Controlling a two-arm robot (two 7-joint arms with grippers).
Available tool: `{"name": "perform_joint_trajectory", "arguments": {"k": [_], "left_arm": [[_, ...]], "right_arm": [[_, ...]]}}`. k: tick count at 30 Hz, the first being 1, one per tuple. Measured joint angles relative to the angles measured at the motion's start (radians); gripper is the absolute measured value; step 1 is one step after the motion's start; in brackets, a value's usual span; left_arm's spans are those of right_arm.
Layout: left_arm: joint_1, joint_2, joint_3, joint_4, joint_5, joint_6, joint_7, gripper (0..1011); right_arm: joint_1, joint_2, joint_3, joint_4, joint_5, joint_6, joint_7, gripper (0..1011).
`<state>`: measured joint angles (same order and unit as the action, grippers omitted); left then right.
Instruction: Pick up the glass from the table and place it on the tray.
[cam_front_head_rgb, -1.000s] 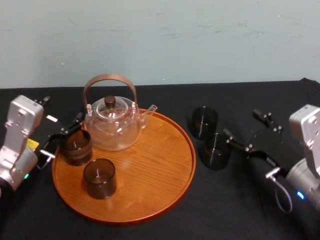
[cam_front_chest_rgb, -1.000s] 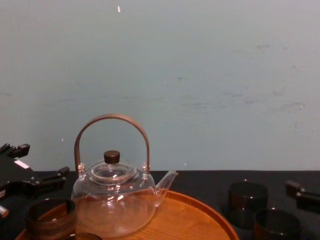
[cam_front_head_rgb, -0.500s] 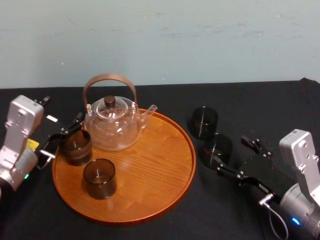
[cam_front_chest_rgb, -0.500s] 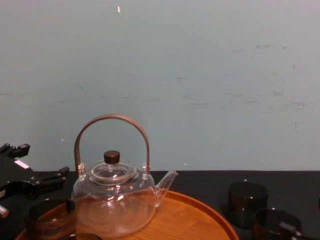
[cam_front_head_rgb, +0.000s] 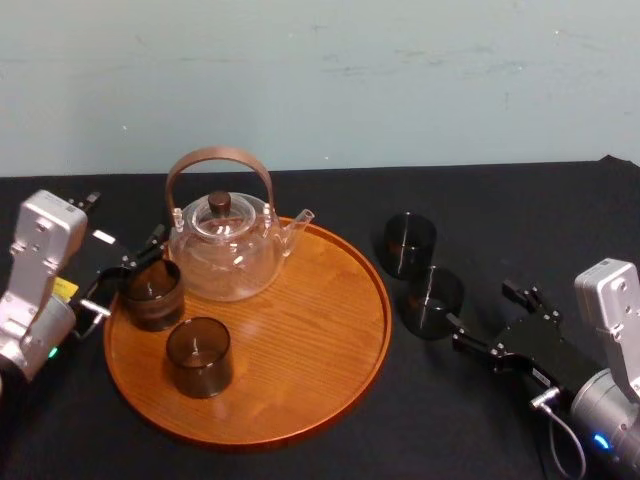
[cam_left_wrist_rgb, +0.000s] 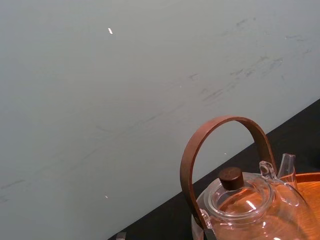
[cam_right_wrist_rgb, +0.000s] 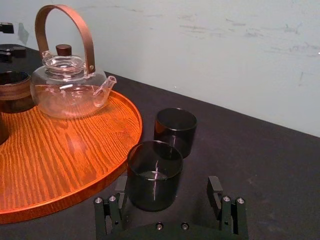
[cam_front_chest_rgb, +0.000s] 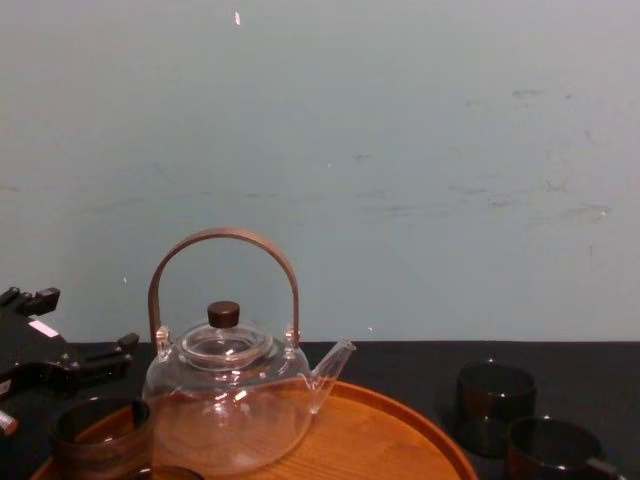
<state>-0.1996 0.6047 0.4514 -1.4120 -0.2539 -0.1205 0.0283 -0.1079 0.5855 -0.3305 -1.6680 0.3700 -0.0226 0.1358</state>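
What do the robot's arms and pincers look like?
The left arm and right arm have boxy silver-grey housings over rounded grey joints. The left pincer and right pincer are black with slim fingers and silver screws. The left carries a white tag and a yellow sticker; a grey cable loops by the right wrist, near a blue light.

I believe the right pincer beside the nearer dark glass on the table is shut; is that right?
No: the right pincer beside the nearer dark glass on the table is open, as the right wrist view shows. The left pincer is by the tray.
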Motion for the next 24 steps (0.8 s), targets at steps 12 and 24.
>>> {"name": "perform_joint_trajectory", "arguments": {"k": [12, 24], "left_arm": [[0.000, 0.000, 0.000, 0.000, 0.000, 0.000, 0.000, 1001], [0.000, 0.000, 0.000, 0.000, 0.000, 0.000, 0.000, 1002]], "right_arm": [[0.089, -0.060, -0.002, 0.099, 0.012, 0.027, 0.079, 1008], [0.152, -0.110, -0.018, 0.191, -0.009, 0.031, 0.145, 1008]]}}
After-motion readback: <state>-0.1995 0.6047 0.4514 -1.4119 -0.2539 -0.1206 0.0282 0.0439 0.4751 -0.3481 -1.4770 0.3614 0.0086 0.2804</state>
